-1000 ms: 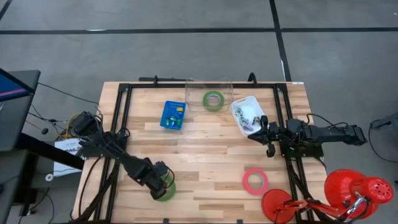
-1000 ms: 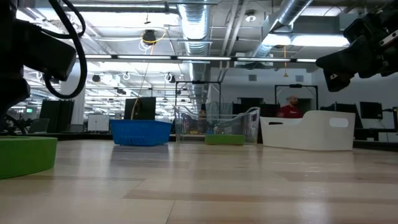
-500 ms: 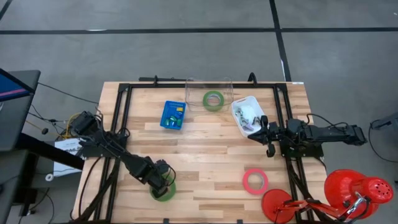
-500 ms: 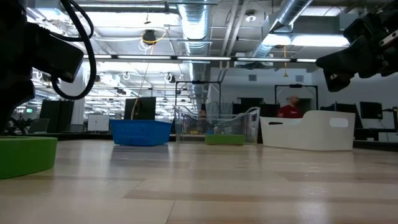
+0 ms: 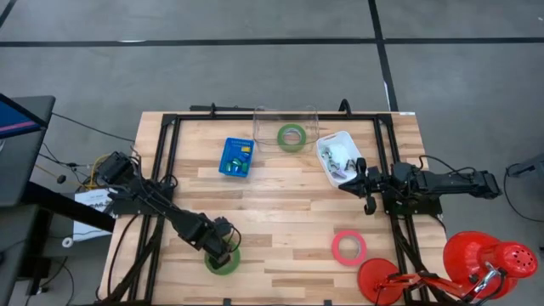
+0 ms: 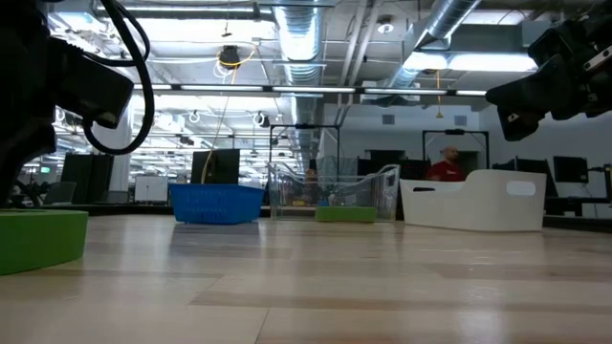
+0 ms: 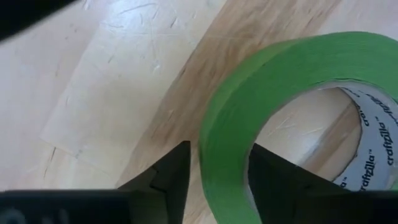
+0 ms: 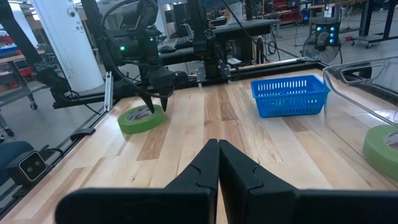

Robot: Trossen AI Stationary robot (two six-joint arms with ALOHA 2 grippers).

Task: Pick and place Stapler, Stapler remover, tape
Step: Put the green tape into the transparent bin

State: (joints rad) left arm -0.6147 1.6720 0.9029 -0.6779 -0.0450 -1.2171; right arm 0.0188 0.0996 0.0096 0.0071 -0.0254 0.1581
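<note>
A green tape roll (image 5: 223, 261) lies flat near the table's near left corner, also seen in the left wrist view (image 7: 298, 68) and the right wrist view (image 8: 142, 118). My left gripper (image 7: 219, 168) points down over it, closing on its wall. A second green tape roll (image 5: 291, 136) lies in a clear box at the far edge. A pinkish-red tape roll (image 5: 348, 247) lies flat at the near right. My right gripper (image 8: 217, 152) hovers shut and level beside the white bin. I cannot make out the stapler or the stapler remover. My left gripper has the green roll's wall (image 7: 224, 143) between its two fingers, one finger (image 7: 270, 174) inside the open centre and one (image 7: 174, 177) outside. The fingers come from above, pointing down. The roll lies flat on the table.
A blue basket (image 5: 236, 157) with small items stands at the far left of centre. A white bin (image 5: 336, 157) stands at the far right, under my right arm's tip. A red lamp (image 5: 484, 263) sits off the near right corner. Bare wood lies across the middle.
My left gripper's fingers have drawn together about the wall of the green roll. The hand has stayed over the roll, and the roll still lies flat.
</note>
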